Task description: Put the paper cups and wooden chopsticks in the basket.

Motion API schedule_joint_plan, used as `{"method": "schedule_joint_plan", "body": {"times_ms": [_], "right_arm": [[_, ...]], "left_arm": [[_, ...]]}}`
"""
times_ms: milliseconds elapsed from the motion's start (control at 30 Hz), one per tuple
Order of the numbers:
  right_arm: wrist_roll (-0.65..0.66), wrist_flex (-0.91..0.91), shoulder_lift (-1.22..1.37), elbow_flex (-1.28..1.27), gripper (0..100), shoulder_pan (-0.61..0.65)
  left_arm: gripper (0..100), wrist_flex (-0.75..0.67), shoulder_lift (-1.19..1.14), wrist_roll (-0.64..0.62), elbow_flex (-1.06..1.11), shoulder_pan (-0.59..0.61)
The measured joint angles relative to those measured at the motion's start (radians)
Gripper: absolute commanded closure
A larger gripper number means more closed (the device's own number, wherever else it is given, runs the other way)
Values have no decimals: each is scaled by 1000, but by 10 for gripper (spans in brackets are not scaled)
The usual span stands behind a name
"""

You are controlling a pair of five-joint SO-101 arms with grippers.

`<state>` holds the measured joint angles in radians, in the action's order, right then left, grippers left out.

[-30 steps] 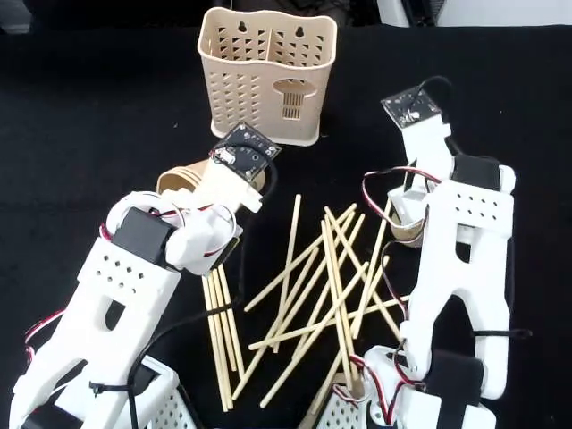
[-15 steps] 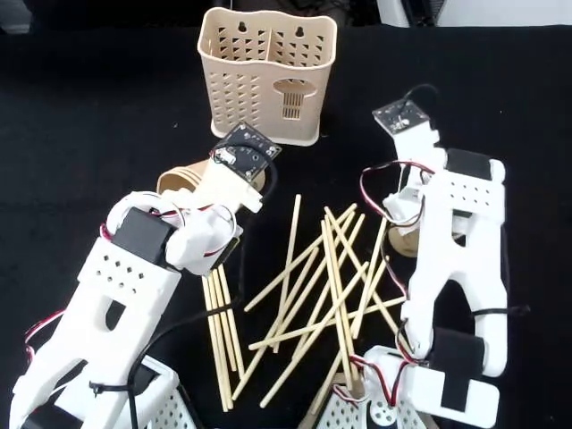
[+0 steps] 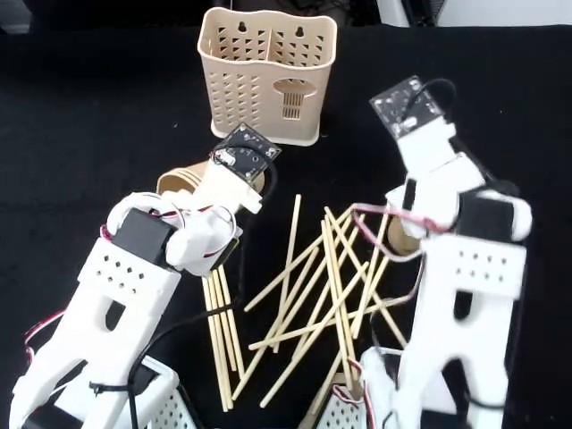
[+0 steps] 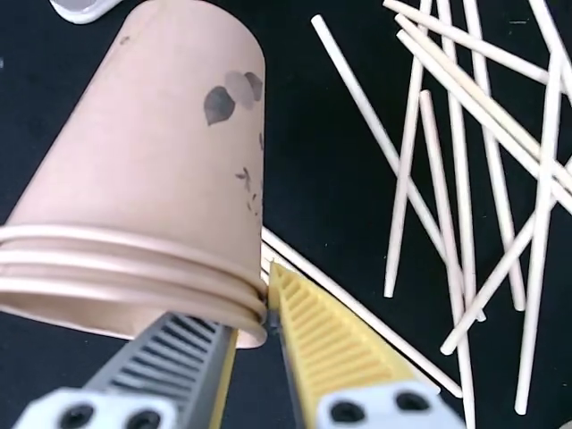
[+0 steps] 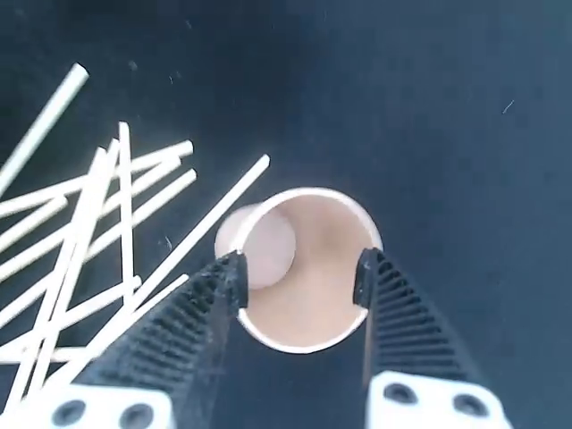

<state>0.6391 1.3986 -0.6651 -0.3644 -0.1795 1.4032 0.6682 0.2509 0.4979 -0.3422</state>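
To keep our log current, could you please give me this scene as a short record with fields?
basket: upright at the far side of the table, two compartments, no cups or chopsticks seen inside
stack of paper cups: lying on its side, rim pinched by the left tool
single paper cup: upright, mouth up, below the open right tool
wooden chopsticks: loose, crisscrossed on the table between the arms
progress: nothing in the basket yet
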Motion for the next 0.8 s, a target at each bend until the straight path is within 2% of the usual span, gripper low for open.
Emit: {"method": "schedule_joint_plan", "body": {"times_ms": [167, 333, 400, 467, 633, 800], "right_arm": [[-51, 28, -64, -3, 783, 48], [-180, -18, -66, -129, 740, 252], [-236, -80, -66, -190, 713, 347], [-270, -141, -66, -238, 710, 388], [-281, -192, -66, -276, 709, 339], [-281, -195, -97, -276, 709, 219]], "left_arm": [[971, 0, 0, -2, 0, 91], [971, 0, 0, -12, 0, 110], [971, 0, 0, -54, 0, 110], [971, 0, 0, -130, 0, 110], [971, 0, 0, -385, 5, 117], [971, -77, 3, -338, 146, 81]]}}
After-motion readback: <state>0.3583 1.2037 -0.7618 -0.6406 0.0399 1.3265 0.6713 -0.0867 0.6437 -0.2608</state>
